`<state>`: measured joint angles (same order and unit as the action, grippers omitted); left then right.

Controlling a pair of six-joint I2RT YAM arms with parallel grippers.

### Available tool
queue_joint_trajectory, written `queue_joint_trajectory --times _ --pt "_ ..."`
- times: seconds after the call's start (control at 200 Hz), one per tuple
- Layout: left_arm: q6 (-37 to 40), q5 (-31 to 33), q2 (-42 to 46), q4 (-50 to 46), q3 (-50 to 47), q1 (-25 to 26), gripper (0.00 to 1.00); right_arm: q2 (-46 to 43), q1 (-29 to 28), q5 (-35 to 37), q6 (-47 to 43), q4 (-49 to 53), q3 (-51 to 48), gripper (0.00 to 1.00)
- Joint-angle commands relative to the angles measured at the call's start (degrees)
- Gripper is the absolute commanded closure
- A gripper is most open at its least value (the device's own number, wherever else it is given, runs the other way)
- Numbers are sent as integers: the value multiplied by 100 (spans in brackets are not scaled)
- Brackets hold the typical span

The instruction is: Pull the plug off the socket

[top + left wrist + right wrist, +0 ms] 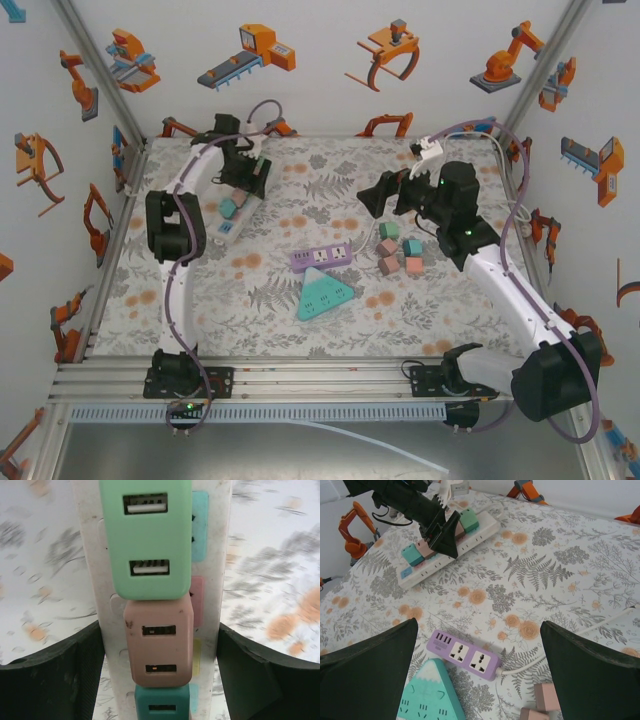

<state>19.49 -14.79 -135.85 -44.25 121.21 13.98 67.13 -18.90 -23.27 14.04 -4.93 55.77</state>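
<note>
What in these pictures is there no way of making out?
Teal plug: left wrist view, cut off by the bottom edge.
Left fingers against the strip: left wrist view, touching or just beside it, too dark to tell.
Pink plug: right wrist view, partly hidden behind the left fingers.
Pink cubes: right wrist view, cut off by the bottom edge.

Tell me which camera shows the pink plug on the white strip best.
The left wrist view: the pink plug sits centre frame, close, both its slots plain, between a green plug and a teal plug. The right wrist view shows it small, beside the left gripper. The top view gives a speck.
</note>
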Motion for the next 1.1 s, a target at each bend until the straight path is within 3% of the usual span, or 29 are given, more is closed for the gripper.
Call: queue_joint_trajectory --times 0.0,0.315,0.501,0.761,0.976,1.097 --pt "1267 -728 585 247 -84 554 58 -170 1 107 -88 -204 -66 1" --pt "2932 -322 429 250 -219 1751 58 -350 0 209 -201 -158 -187 1" --pt "3156 -416 398 250 -330 2170 58 -392 2 217 -211 -166 -233 1" --pt "3085 -369 345 286 -620 2276 56 -420 1 227 -208 -218 -303 1" --pt "3104 -191 366 358 -942 2322 45 -403 0 222 -188 -279 -297 1" --pt "3028 -235 488 527 -1087 2321 29 -368 0 226 -189 -289 -286 1"
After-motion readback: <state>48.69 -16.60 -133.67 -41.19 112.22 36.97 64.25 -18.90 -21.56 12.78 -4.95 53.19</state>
